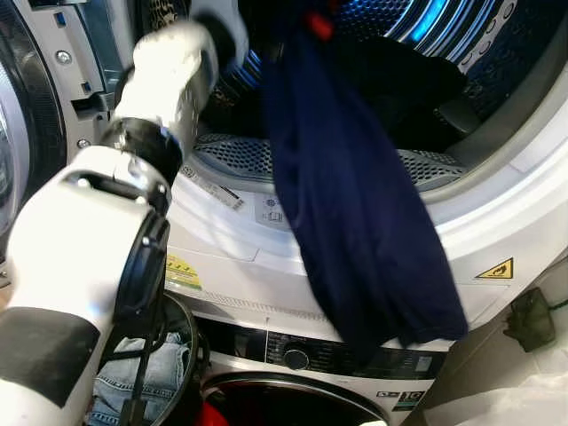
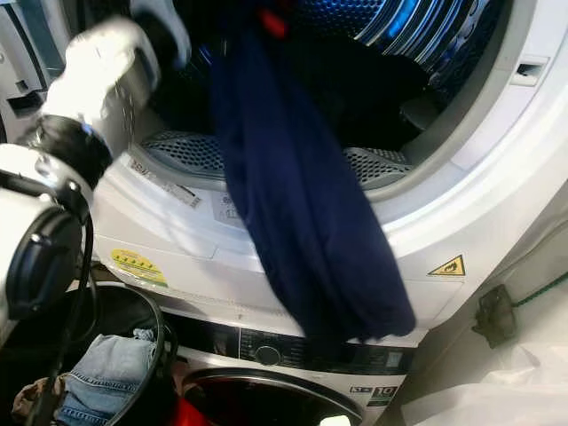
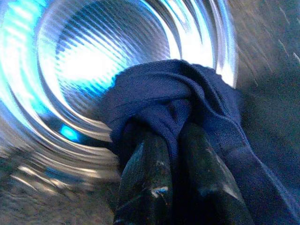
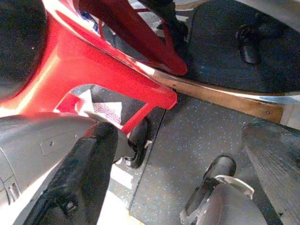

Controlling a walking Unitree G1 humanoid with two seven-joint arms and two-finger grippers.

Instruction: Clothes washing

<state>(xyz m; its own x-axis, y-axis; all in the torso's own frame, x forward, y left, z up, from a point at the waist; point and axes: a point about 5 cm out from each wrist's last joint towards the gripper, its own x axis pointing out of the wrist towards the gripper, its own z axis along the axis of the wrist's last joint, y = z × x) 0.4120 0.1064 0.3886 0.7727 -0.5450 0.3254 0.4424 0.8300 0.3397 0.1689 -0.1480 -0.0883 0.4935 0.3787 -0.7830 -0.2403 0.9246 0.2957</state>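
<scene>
The left gripper (image 3: 176, 140) pinches a bunched fold of a dark navy garment (image 1: 355, 204) at the drum (image 1: 444, 35) mouth. The cloth hangs limp over the dryer's front rim (image 1: 497, 213). The right gripper (image 4: 154, 173) hangs with fingers spread above the floor.

Navy garment (image 1: 355, 213) across drum mouth (image 1: 426, 169)

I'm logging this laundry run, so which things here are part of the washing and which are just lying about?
Part of the job:
left gripper, shut on the navy garment
dryer drum
washer below
jeans

Lying about:
warning sticker
red frame
</scene>
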